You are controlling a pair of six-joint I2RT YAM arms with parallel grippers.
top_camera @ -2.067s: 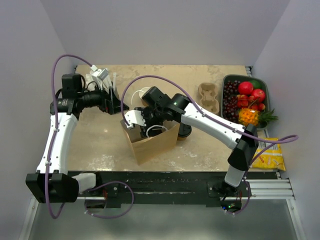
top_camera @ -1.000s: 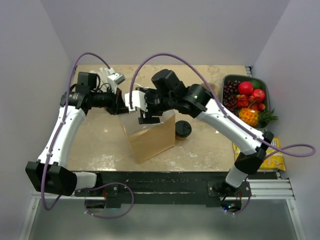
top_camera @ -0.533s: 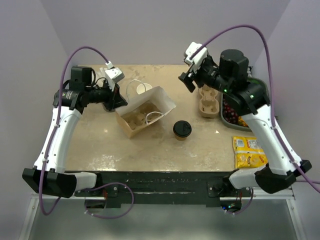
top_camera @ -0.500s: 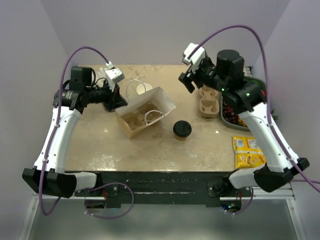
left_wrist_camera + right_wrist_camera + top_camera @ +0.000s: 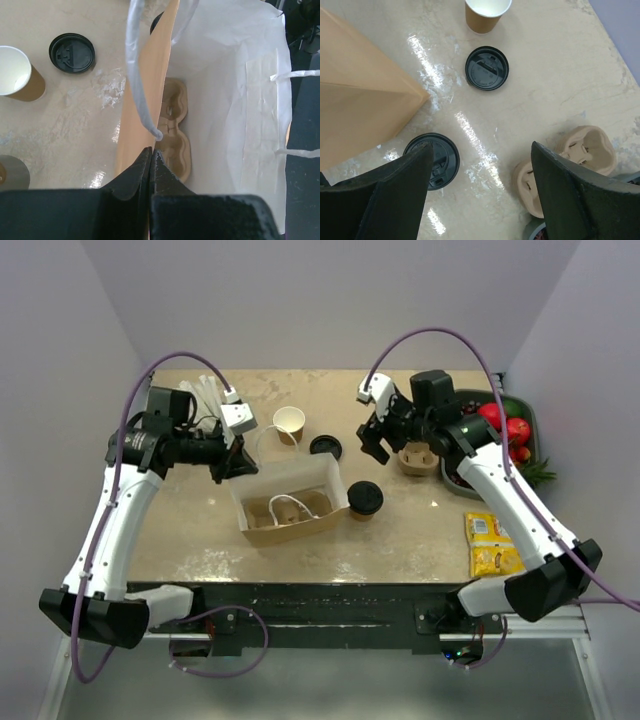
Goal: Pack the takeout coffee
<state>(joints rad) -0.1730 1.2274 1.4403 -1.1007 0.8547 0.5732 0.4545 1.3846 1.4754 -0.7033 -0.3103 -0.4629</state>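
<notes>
**Paper bag** [image 5: 147, 90], brown, white-lined, mouth open: rim clamped between the closed fingers of the left gripper [image 5: 151, 152]. A pulp cup carrier [image 5: 175, 135] lies inside, just ahead of those fingers.

**Right gripper** [image 5: 481, 146]: jaws wide apart, nothing between them.

**Takeout coffee** [image 5: 445, 160], black-lidded: upright on the table [image 5: 420, 530] below the right gripper. One finger partly hides it, and it stands just beside the bag.

**Loose black lid** [image 5: 487, 68]: beyond the right fingertips.

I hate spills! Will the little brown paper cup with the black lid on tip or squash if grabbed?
The small brown paper cup with round black plastic lid stands upright and short, so probably steady. Paper walls may dent if squeezed.
</notes>
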